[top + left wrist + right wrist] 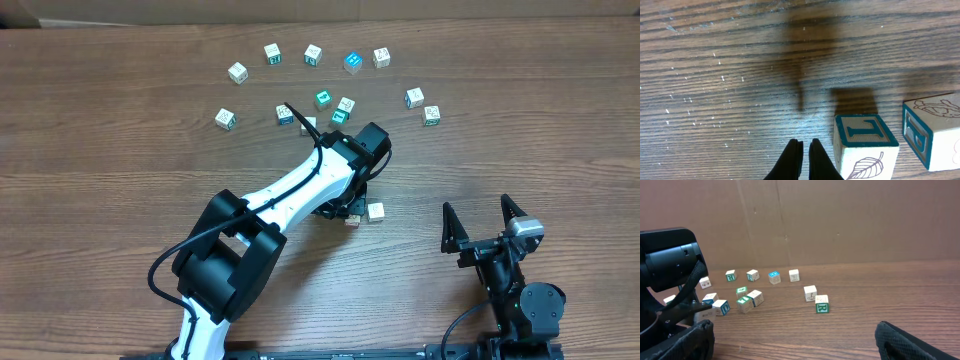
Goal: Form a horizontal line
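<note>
Wood-grain brown covers the bench (100, 200), the largest thing we see. Over it the white and black left arm (290, 190) reaches from the near edge to the middle. The dark right arm (520, 290) sits low at the near right.

The right fingers (450, 228) stand wide apart over bare wood and hold nothing. The left fingers (792, 160) are pressed together, pointing down close to the bench, with nothing between them. We cannot tell whether their tips touch the wood.

The horizontal line (376, 211) lies at the near middle, just beside the left fingers. We see only two cubes of it, side by side with a narrow gap between them. Whether more cubes sit under the arm we cannot tell. From the left wrist, the first cube (865, 142) shows a teal-framed T on top and a leaf on its side. Its neighbour (935, 127) is turned slightly and is cut off by the picture's edge.

Smallest in view, the loose cubes (313, 54) lie scattered in a rough arc on the far side, apart from the line. Some of them show green or blue faces.
</note>
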### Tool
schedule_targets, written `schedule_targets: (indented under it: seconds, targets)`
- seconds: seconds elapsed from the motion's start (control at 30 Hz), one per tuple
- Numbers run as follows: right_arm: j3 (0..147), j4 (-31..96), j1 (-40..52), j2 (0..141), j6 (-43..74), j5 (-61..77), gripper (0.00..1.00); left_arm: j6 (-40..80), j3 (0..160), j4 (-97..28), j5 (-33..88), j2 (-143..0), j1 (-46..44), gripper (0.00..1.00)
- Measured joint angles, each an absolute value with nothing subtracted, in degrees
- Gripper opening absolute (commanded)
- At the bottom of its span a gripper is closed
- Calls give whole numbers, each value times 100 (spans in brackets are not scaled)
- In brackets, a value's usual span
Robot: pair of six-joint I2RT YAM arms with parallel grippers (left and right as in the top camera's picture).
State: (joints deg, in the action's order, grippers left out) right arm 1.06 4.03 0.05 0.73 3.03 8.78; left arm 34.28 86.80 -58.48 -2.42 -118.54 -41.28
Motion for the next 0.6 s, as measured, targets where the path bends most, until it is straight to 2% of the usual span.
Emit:
schedule_targets:
  seconds: [0.6]
  targets:
    - [106, 405, 5, 73, 301, 880, 100, 3426, 8451, -5658, -523, -11854, -4128, 4]
